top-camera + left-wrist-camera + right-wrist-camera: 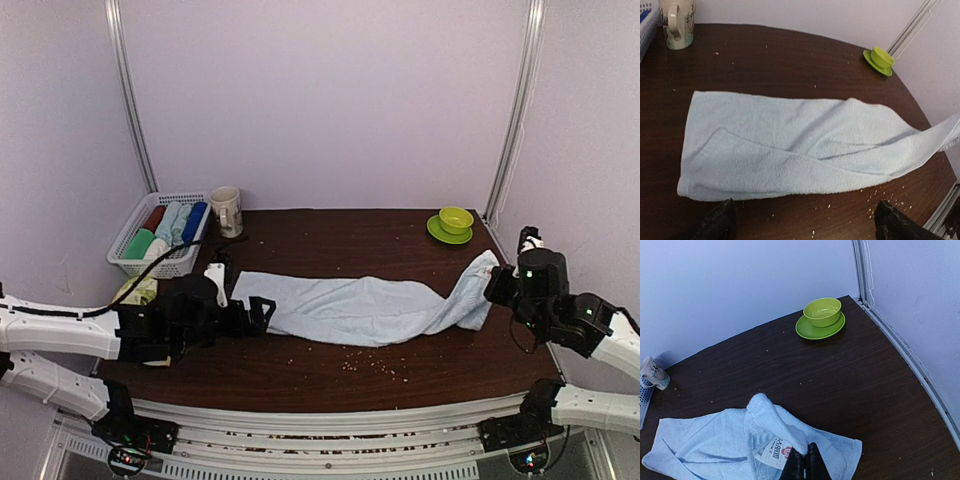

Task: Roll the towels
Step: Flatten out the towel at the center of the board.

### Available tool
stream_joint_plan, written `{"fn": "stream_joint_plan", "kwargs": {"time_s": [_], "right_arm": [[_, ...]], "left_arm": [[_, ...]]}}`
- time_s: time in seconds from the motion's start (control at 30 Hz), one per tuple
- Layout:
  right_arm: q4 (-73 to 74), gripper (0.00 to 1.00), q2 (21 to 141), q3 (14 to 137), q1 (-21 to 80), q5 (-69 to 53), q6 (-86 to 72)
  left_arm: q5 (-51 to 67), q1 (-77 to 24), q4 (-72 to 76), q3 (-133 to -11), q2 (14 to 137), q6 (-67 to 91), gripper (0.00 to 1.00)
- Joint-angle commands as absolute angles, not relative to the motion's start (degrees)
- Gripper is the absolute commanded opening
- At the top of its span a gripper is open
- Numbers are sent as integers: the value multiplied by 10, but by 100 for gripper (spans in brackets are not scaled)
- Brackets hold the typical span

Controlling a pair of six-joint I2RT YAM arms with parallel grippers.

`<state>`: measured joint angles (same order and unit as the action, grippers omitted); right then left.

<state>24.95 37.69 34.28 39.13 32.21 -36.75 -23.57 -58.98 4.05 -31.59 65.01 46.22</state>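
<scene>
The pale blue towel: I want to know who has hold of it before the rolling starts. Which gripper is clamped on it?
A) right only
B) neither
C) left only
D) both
A: the right gripper is shut on the raised right end of the towel, while the left gripper stands open at the left end, gripping nothing.

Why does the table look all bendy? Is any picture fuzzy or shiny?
Top view: the wide lens bows the near edge of the table and tilts the wall poles; light is soft, no glare. Left wrist view: the table's far edge curves too, and the towel and mug look a little fuzzy. Right wrist view: sharpest, the green bowl is crisp with only a faint shadow.
</scene>
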Motion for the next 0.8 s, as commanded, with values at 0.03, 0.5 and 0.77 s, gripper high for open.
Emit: {"fn": "stream_joint_plan", "kwargs": {"time_s": [0.03,0.5,0.77], "right_arm": [[243,0,413,347,391,355,-395],[199,0,412,300,391,345,-393],[186,0,405,281,392,333,-388]], "left_arm": [[-354,-567,-33,-401,639,418,98],[-92,-402,-79,-601,921,295,96],[-59,-402,-67,-570,973,300,86]]}}
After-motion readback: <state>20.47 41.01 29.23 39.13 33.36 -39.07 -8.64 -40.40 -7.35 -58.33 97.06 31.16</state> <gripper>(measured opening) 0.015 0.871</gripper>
